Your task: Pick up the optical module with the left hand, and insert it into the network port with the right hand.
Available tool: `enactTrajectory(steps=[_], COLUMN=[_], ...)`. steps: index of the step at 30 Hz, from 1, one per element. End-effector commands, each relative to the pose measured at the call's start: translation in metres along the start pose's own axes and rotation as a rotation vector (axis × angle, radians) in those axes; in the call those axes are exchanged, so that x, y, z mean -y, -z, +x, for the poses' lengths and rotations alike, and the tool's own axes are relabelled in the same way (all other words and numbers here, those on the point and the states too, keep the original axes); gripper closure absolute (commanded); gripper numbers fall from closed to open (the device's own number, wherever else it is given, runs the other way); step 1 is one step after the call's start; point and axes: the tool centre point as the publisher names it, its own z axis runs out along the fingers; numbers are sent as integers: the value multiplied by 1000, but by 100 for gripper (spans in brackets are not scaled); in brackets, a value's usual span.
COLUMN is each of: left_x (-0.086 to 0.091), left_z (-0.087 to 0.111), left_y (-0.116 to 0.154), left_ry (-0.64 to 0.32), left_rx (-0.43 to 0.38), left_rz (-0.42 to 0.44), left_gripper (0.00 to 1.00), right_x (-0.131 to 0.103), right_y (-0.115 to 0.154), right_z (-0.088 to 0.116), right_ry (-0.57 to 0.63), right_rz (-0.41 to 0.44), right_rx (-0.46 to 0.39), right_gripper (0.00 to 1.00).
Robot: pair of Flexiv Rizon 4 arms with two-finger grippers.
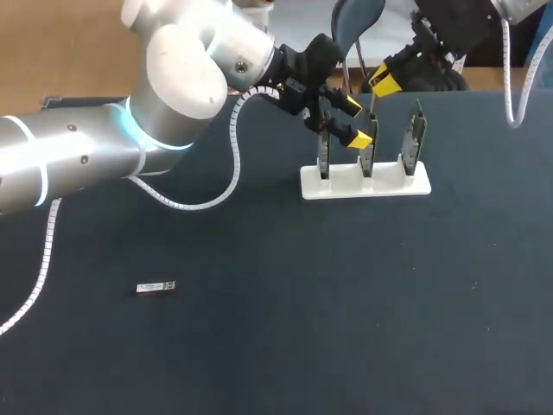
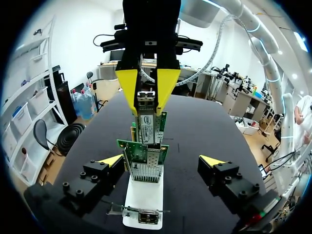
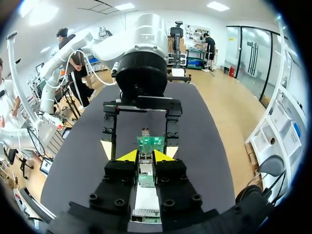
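Lying flat on the bench (image 1: 259, 346), out toward the left arm's side, is the optical module (image 1: 155, 287), well apart from the white stand (image 1: 346, 186) of three upright network cards, and nothing is touching it. It looks a small, light, rigid, metal-cased bar, likely slick; I'd pinch it across its long sides near the middle, leaving one end free for the port. The left end effector (image 1: 355, 122) sits up at the stand, with the right end effector (image 1: 383, 85) above the middle card (image 1: 368, 156). Over to the left wrist: its own fingers are spread wide, released, flanking the cards and gripping nothing. The right's yellow fingers point down onto a silver metal piece (image 2: 146, 96) atop a card. Right wrist now: fingers clenched close on that piece. Module or port cage, I can't tell.
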Motion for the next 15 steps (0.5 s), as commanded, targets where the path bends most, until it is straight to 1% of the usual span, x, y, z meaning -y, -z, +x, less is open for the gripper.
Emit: enactTrajectory(steps=[1, 15], left_x=[-2, -2], left_z=[-1, -1], left_y=[0, 0], left_ry=[2, 2], left_rx=[-6, -6], left_rz=[3, 3], left_gripper=[0, 0], right_x=[-4, -8], right_y=[-2, -5], right_z=[-1, 4], right_ry=[2, -12], right_rz=[8, 6], right_rx=[-4, -27], right_gripper=[100, 100])
